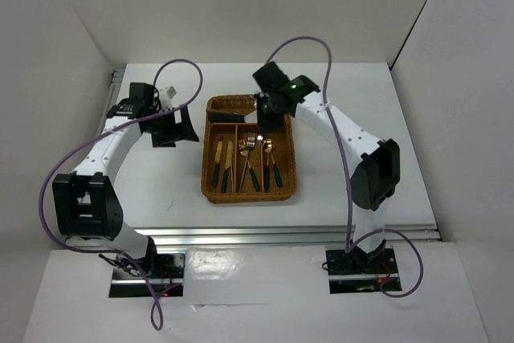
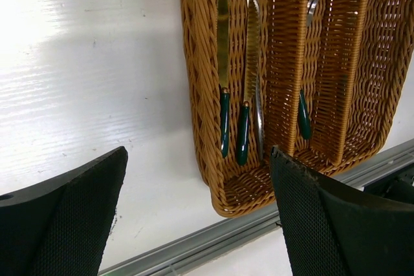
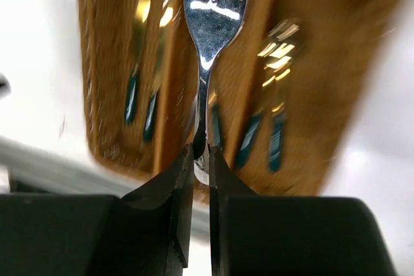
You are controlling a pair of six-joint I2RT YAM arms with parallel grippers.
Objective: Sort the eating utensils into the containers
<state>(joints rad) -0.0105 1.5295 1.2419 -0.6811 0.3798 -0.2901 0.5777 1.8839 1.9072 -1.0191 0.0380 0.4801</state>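
The brown wicker tray (image 1: 249, 197) sits mid-table, and its slots are the containers. Two gold knives (image 1: 222, 163) lie in its left slot, forks (image 1: 249, 158) in the middle one and spoons (image 1: 270, 162) in the right one. My right gripper (image 1: 269, 106) hovers over the tray's far end. In the right wrist view it (image 3: 201, 153) is shut on the handle of a silver fork (image 3: 213, 17), held above the blurred tray (image 3: 310, 95). My left gripper (image 1: 181, 126) stands open left of the tray. Its wrist view shows the knives (image 2: 223, 95) and the tray's near corner (image 2: 223, 205) between wide-apart fingers (image 2: 71, 218).
A grey metal rail (image 2: 213, 247) runs along the table's near edge. White walls enclose the table at the back and on both sides. The crosswise slot (image 1: 229, 106) at the tray's far end is partly hidden by the right wrist.
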